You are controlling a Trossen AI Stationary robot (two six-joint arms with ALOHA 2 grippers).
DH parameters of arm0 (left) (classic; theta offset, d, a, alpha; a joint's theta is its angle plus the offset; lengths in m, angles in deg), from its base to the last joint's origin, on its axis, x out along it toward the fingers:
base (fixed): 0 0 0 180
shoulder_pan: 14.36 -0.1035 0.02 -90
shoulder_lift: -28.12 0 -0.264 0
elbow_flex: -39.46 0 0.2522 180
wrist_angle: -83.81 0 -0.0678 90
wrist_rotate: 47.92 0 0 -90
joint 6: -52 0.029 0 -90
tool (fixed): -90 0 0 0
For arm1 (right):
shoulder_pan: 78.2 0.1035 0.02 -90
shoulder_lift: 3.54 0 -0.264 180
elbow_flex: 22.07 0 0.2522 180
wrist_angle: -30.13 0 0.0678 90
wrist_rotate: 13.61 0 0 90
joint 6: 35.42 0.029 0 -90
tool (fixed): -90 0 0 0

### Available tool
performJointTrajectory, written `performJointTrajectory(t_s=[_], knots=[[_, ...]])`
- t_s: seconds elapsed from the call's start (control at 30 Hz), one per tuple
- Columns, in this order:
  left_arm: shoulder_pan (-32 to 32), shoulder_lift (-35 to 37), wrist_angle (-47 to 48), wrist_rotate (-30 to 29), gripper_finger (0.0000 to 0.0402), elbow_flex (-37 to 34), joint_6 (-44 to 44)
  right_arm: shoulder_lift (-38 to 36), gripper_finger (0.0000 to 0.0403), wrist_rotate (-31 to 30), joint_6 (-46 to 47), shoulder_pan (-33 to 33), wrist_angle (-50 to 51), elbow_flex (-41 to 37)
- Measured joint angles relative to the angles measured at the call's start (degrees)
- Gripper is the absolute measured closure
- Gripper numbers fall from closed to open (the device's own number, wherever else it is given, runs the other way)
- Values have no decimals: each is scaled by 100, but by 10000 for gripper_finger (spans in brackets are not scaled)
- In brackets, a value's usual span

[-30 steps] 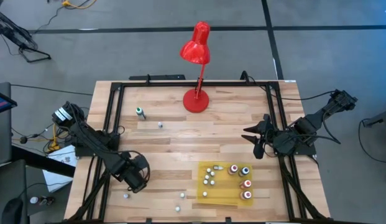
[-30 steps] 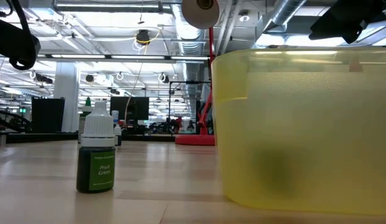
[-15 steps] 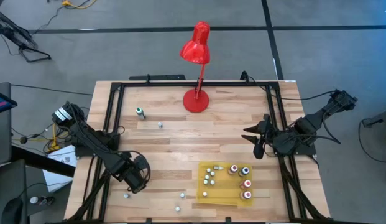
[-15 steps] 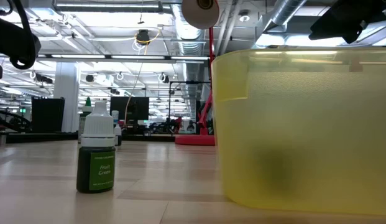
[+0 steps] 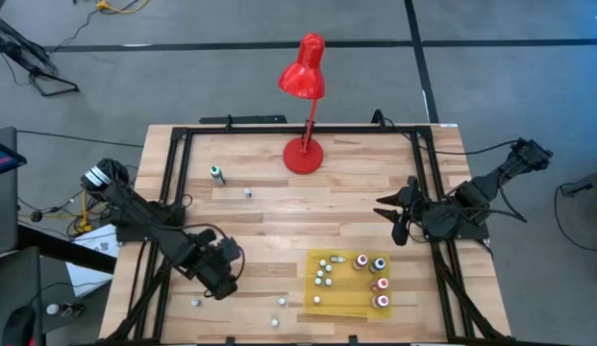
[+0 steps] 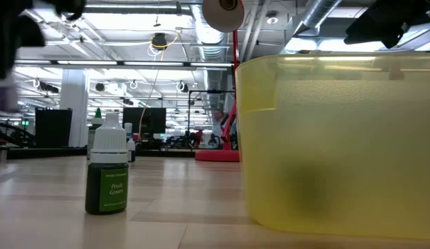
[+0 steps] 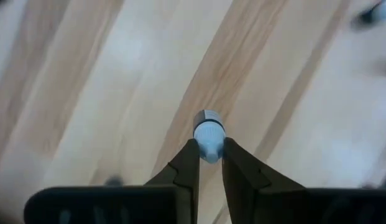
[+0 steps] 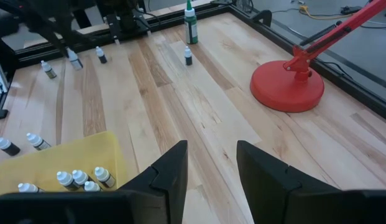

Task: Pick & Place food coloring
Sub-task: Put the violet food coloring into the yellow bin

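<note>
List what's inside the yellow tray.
The tray holds small dropper bottles: a pale-capped cluster on its left side and four with coloured tops on its right. The low view shows only its cloudy wall, hiding the contents.

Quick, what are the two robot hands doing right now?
Left gripper: closed on a small bottle with a pale cap.
Right gripper: open, holding nothing.

Legible text: one item only. Green dropper bottle (image 6: 107,171) standing on the worktop (image 6: 173,207), low view; its label reads "Fruit Green". Smaller print above is unreadable.
</note>
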Motion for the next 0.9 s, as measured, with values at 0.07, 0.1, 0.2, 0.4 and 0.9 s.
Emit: performJointTrajectory(t_s=[0.07,0.1,0.2,0.4,0.9], knots=[[-113,-62,-54,-157,365,236,245,-1,274,-1,0,0,-1,0],[-178,-158,-68,-193,365,380,369,-2,274,-2,0,0,-2,0],[-362,-657,181,-233,365,949,721,-2,274,-2,0,0,-1,0],[-661,-2062,1421,-406,364,2717,1760,0,274,0,0,0,0,0],[-858,-3966,1932,-645,355,6024,3220,0,274,-2,0,0,-1,0]])
